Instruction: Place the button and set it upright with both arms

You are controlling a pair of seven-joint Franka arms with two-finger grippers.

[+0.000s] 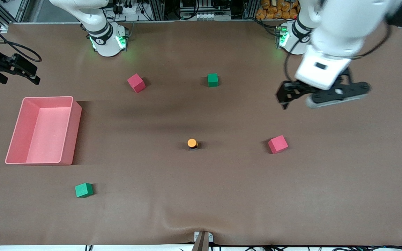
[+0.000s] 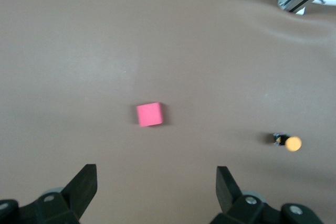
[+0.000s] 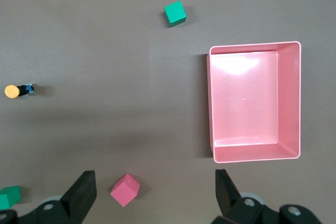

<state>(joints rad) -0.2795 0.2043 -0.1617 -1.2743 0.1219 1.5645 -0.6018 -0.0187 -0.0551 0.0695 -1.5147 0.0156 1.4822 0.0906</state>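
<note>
Front view: round orange-capped button (image 1: 192, 143) on smooth brown table (image 1: 201, 195).

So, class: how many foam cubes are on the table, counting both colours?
4. One red cube and one green cube lie near the arms' bases, another red cube beside the button, another green cube nearest the camera.

This was a robotics lab. Two white arms (image 1: 96, 21) stood bolted on green-lit bases (image 1: 108, 43) at a table (image 1: 201, 195) covered in brown sheeting, with aluminium framing (image 1: 159, 8), cables and what seemed to be a power strip (image 1: 129, 9) along its edge.
</note>
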